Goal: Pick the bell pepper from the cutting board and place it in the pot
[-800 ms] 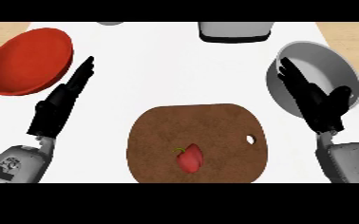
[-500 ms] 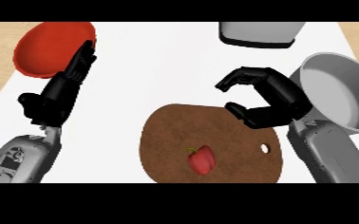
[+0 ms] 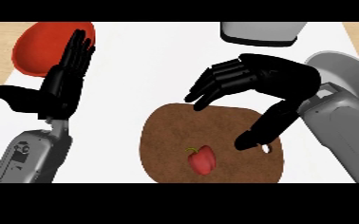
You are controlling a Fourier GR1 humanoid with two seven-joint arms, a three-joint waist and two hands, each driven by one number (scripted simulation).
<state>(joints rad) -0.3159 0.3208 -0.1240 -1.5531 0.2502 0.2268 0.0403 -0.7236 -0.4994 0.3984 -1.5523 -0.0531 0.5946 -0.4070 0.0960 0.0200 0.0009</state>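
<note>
Right robot hand [image 3: 280,83] hovers open, holding nothing, above the cutting board [image 3: 168,137] and bell pepper [image 3: 201,160]; no writing shows.

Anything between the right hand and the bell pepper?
No: in the head view only bare cutting board separates the right hand from the bell pepper.

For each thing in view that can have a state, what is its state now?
Pepper: lying on the board, not held.
Board: flat on the counter, carrying the pepper.
Right hand: open, curved above the board, holding nothing.
Left hand: open, fingers up, resting at the left.
Pot: partly hidden behind the right arm; contents cannot be told.
</note>
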